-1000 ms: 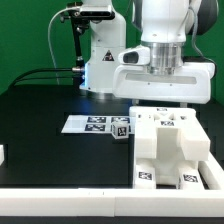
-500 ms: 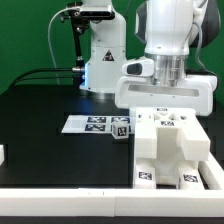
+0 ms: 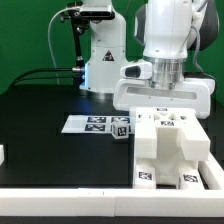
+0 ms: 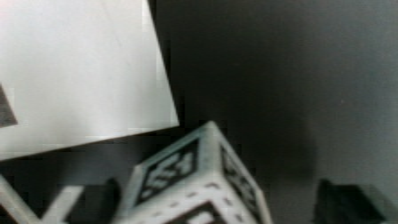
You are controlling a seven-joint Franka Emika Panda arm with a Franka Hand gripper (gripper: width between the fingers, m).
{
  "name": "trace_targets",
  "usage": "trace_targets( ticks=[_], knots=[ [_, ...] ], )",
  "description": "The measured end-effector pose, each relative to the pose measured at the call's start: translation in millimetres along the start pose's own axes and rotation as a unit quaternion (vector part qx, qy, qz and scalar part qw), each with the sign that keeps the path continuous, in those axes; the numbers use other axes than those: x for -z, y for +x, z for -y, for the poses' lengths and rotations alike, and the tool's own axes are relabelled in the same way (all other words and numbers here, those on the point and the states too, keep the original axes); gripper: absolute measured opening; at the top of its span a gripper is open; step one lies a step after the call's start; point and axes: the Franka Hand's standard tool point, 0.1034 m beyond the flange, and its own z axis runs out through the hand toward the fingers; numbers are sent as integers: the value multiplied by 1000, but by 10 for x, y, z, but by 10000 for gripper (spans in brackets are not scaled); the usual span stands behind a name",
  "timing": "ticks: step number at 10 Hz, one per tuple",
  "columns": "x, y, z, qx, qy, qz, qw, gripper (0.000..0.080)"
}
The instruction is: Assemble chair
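The chair parts point(image 3: 170, 150) are matte white blocky pieces with black-and-white tags, stacked at the exterior view's right near the front edge. A small tagged white block point(image 3: 122, 128) lies just to their left. My gripper point(image 3: 163, 108) hangs straight down over the back of the parts, its fingertips hidden behind them. In the wrist view my gripper point(image 4: 205, 208) is open. Its dark fingers point(image 4: 356, 203) stand on either side of a tagged white piece point(image 4: 192, 178), with a gap on one side. A flat white slab point(image 4: 80, 70) lies beyond.
The marker board point(image 3: 88, 124) lies flat on the black table point(image 3: 40, 110), left of the parts. A white rim point(image 3: 60, 200) runs along the front. A small white piece point(image 3: 2, 155) sits at the left edge. My own base point(image 3: 100, 60) stands behind.
The hand has dropped lower toward the back of the chair parts. Little has moved in the last half second.
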Motion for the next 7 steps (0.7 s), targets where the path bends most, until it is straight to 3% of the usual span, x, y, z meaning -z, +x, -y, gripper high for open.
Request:
trace_targets(
  ticks=[1, 2, 4, 5, 7],
  knots=[
    [0, 0, 0, 0, 0, 0, 1000, 371],
    [1, 1, 1, 0, 0, 0, 1000, 282],
    [7, 2, 2, 0, 0, 0, 1000, 282],
    [97, -9, 23, -2, 3, 11, 1000, 282],
    [628, 5, 113, 0, 30, 33, 999, 282]
  ],
)
